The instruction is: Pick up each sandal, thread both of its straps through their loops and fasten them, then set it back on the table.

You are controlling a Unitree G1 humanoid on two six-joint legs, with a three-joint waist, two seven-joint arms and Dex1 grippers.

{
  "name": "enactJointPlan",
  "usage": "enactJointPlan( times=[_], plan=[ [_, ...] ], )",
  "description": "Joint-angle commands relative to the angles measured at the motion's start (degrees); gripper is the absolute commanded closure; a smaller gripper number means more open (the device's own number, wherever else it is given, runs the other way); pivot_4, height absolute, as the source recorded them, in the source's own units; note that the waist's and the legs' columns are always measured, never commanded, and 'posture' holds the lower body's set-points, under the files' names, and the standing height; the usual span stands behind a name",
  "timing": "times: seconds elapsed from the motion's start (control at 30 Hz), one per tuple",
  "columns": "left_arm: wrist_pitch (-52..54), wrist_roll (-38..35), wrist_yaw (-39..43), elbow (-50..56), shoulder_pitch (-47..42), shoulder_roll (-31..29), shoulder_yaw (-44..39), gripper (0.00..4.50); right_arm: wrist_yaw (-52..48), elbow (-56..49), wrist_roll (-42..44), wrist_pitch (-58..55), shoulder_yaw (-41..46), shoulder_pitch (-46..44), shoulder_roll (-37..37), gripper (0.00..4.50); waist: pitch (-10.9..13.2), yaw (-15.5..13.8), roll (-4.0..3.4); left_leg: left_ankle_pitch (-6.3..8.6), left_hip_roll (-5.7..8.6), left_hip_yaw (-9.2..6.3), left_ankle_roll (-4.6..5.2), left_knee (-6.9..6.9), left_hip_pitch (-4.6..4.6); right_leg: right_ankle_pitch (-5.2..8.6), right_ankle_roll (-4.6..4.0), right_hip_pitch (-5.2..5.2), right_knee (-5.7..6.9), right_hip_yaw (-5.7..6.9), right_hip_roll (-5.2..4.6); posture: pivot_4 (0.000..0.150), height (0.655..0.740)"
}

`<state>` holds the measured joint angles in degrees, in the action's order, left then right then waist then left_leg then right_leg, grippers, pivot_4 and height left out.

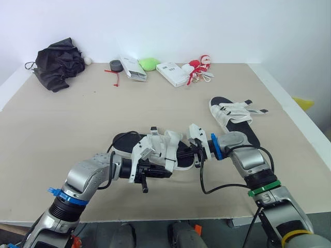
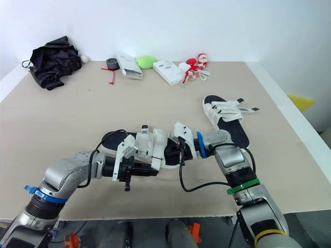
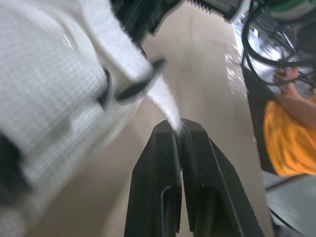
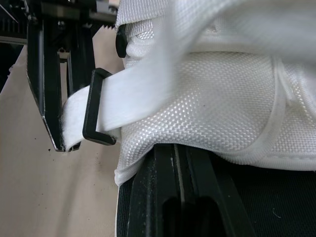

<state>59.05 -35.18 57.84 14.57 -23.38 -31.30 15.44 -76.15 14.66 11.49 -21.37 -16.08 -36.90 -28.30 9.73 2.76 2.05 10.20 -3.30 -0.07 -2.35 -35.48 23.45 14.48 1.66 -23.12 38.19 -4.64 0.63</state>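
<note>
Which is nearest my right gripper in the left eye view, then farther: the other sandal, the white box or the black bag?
1. The other sandal, just beyond the right gripper, toward the right side.
2. The white box, along the far edge, near centre.
3. The black bag, far left corner.

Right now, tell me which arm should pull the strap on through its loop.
Left. The left gripper pinches the strap by its tip, past the black loop; the right gripper clamps the sandal, bracing it.
</note>
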Motion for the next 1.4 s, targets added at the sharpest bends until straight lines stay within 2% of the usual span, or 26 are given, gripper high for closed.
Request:
enactJointPlan(
  times=[0.03, 0.1, 0.23, 0.43, 0.57, 0.67, 0.83, 1.07, 1.1, 1.13, 1.17, 1.2, 1.23, 1.4],
  plan=[
    [5.87, -9.04, 8.03, 6.53, -3.17, -5.23, -1.36, 4.44, -0.12, 0.99, -1.56, -0.93, -1.97, 0.81, -0.55, 4.5, 0.02, 0.02, 0.04, 0.0, -0.01, 0.0, 0.0, 0.01, 0.03, 0.01, -0.01, -0.03, 0.01, 0.01, 0.0, 0.15, 0.74],
    [8.88, -13.95, 12.28, 8.77, -5.58, -8.2, -2.36, 4.44, -0.19, 1.22, -1.65, -0.74, -2.02, 0.66, -0.51, 4.5, 0.03, 0.01, 0.05, 0.0, -0.02, -0.01, 0.0, 0.02, 0.04, 0.01, -0.02, -0.04, 0.0, 0.03, 0.0, 0.15, 0.74],
    [9.48, -16.71, 14.69, 9.77, -9.54, -10.38, -2.6, 4.44, -0.2, 1.69, -1.73, -0.4, -2.09, 0.4, -0.38, 4.5, 0.04, 0.15, 0.04, 0.0, -0.02, 0.0, 0.0, 0.07, 0.02, 0.04, -0.06, -0.06, 0.0, 0.03, 0.01, 0.15, 0.74],
    [7.15, -14.09, 13.95, 5.17, -15.42, -8.76, -2.16, 4.44, -0.17, 1.97, -1.71, -0.17, -2.26, 0.22, -0.29, 4.5, 0.05, 0.18, 0.07, 0.08, -0.09, -0.02, 0.05, 0.1, 0.1, 0.11, -0.09, -0.15, 0.0, 0.05, 0.09, 0.15, 0.74],
    [7.22, -10.91, 7.75, -8.68, -22.6, -1.58, -4.26, 4.44, -0.08, 2.2, -1.8, 0.03, -2.43, 0.12, -0.15, 4.5, 0.06, 0.03, 0.07, 0.07, -0.08, -0.07, 0.05, 0.0, 0.09, 0.08, -0.09, -0.06, 0.02, 0.09, 0.1, 0.15, 0.74],
    [12.68, -12.97, 1.94, -20.32, -27.73, 4.87, -9.59, 4.44, 0.06, 2.42, -1.77, 0.19, -2.52, -0.01, -0.02, 4.5, 0.06, 0.18, 0.06, 0.06, -0.01, -0.04, 0.06, -0.12, 0.1, 0.0, -0.04, -0.06, 0.04, -0.01, 0.09, 0.15, 0.74],
    [17.08, -12.57, -7.7, -37.91, -33.8, 11.97, -17.99, 4.44, 0.27, 1.74, -1.6, -0.03, -2.38, 0.5, -0.24, 4.5, 0.06, 0.13, 0.07, 0.05, 0.0, -0.12, 0.07, -0.19, 0.2, -0.07, 0.06, -0.11, 0.07, 0.04, 0.1, 0.15, 0.74],
    [14.31, -7.76, -13.8, -49.59, -36.19, 15.17, -19.12, 4.44, 0.53, 1.37, -1.54, -0.22, -2.32, 0.91, -0.59, 4.5, 0.06, 0.09, 0.06, 0.05, 0.02, -0.19, 0.06, -0.18, 0.31, -0.07, 0.11, -0.16, 0.07, 0.07, 0.09, 0.15, 0.74],
    [12.85, -6.19, -15.71, -51.72, -36.29, 15.71, -19.24, 4.16, 0.61, 1.31, -1.49, -0.32, -2.25, 0.89, -0.57, 4.5, 0.06, 0.09, 0.06, 0.05, 0.04, -0.19, 0.05, -0.19, 0.31, -0.07, 0.11, -0.14, 0.07, 0.07, 0.08, 0.15, 0.74],
    [11.72, -4.58, -17.81, -53.3, -36.3, 16.05, -19.18, 4.16, 0.71, 1.31, -1.46, -0.43, -2.18, 0.86, -0.56, 4.5, 0.05, 0.06, 0.06, 0.05, 0.05, -0.2, 0.05, -0.2, 0.31, -0.07, 0.11, -0.14, 0.07, 0.07, 0.08, 0.15, 0.74],
    [10.7, -3.09, -19.23, -54.33, -36.23, 16.22, -18.9, 3.78, 0.76, 1.06, -1.37, -0.55, -2.13, 0.97, -0.62, 4.5, 0.05, 0.06, 0.06, -0.02, 0.13, -0.24, -0.01, -0.26, 0.25, -0.12, 0.16, -0.04, 0.07, 0.04, 0.06, 0.15, 0.74],
    [10.1, -2.11, -20.02, -54.94, -36.22, 16.34, -18.72, 3.78, 0.81, 0.8, -1.28, -0.66, -2.11, 1.09, -0.69, 4.5, 0.05, 0.09, 0.06, -0.02, 0.13, -0.24, -0.01, -0.26, 0.25, -0.12, 0.16, -0.04, 0.07, 0.04, 0.06, 0.15, 0.74],
    [10.19, -1.59, -20.49, -55.53, -36.05, 16.44, -18.67, 3.44, 0.85, 0.65, -1.22, -0.69, -2.1, 1.31, -0.85, 4.5, 0.04, 0.09, 0.06, -0.05, 0.15, -0.25, -0.05, -0.26, 0.24, -0.17, 0.17, -0.04, 0.07, 0.01, 0.06, 0.15, 0.74],
    [10.9, 0.0, -20.62, -55.47, -34.91, 16.87, -17.62, 3.44, 0.89, 0.49, -1.18, -0.93, -1.78, 1.7, -1.27, 4.5, 0.03, 0.12, 0.07, -0.12, 0.28, -0.32, -0.12, -0.26, 0.19, -0.21, 0.22, 0.05, 0.06, -0.03, 0.01, 0.15, 0.74]
  ],
)
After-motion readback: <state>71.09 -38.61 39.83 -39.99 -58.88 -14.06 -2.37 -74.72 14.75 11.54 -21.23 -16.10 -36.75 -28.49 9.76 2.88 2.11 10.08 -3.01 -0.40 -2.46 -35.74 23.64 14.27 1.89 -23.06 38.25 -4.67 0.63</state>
